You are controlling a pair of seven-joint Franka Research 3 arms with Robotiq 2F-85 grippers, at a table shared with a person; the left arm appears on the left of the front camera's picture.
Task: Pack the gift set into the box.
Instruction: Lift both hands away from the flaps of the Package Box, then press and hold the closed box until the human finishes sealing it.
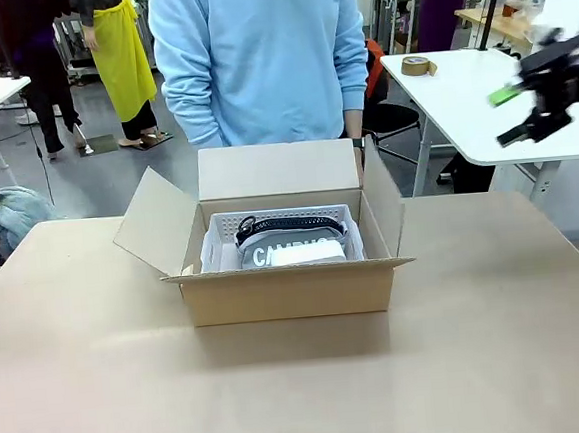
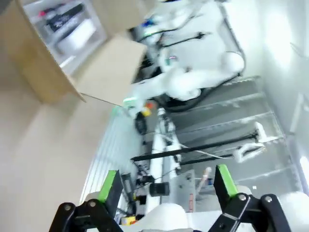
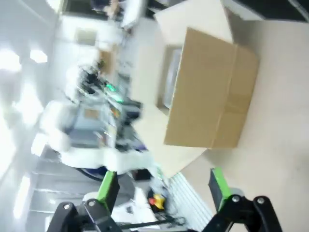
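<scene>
The box [image 1: 287, 289], a brown carton with its four flaps standing open, sits mid-table. Inside it lies the gift set [image 1: 281, 241], a pale mesh tray holding a black-and-white banded item with white lettering. My right gripper [image 1: 504, 119] hangs high at the far right, well away from the box, open and holding nothing. Its own view has the green pads [image 3: 107, 186] spread wide, with the box [image 3: 212, 96] farther off. My left gripper [image 2: 166, 186] is open and holds nothing as well; the box [image 2: 46, 72] and the gift set [image 2: 67, 26] lie at that view's upper left.
A person in a light blue sweatshirt [image 1: 262, 58] stands right behind the box. A white side table [image 1: 460, 93] at the back right carries a roll of brown tape [image 1: 417, 65]. The tan tabletop [image 1: 303, 386] stretches bare in front of the box.
</scene>
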